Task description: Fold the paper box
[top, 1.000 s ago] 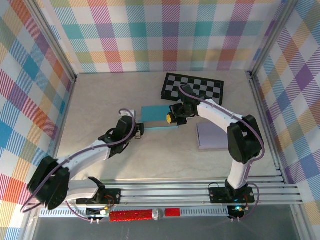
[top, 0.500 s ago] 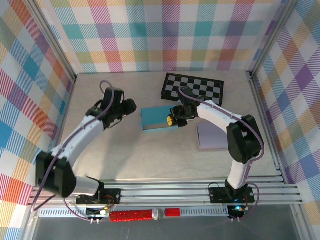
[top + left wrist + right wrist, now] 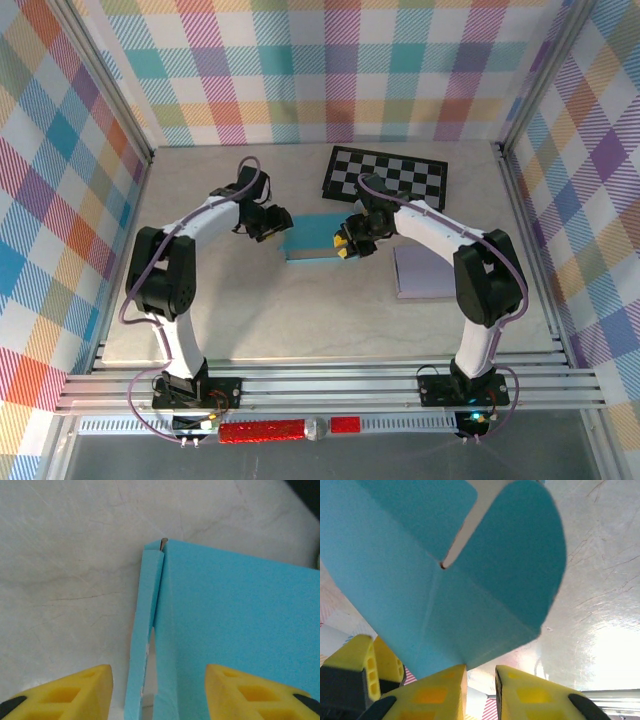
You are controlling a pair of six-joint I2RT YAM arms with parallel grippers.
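Light-blue paper box [image 3: 312, 240] lies on the beige marbled table [image 3: 220, 310], roughly at the centre, directly between the two grippers. In the top view its long axis runs left to right, with an open gap along the near long side, edged by a thin light-blue strip. What it holds inside cannot be seen.

The left gripper [image 3: 272, 226] sits at the left end of the box. In the left wrist view its yellow fingers [image 3: 75, 692] stand wide apart, one over bare table and the other over the blue top panel. A narrow folded side flap [image 3: 145, 630] lies between them, untouched by either finger.

The right gripper [image 3: 347, 241] sits at the right end of the box. In the right wrist view its jaws are parted by a narrow gap, and table shows through it. The corner of the box ends just at the fingertips [image 3: 432, 695]. A rounded blue flap [image 3: 520, 555] and a second flap stand out from that end, split by a slit.

A black-and-white checkered board [image 3: 386, 175] lies far of the box. A pale lavender sheet [image 3: 425, 272] lies to the right, near the right arm.
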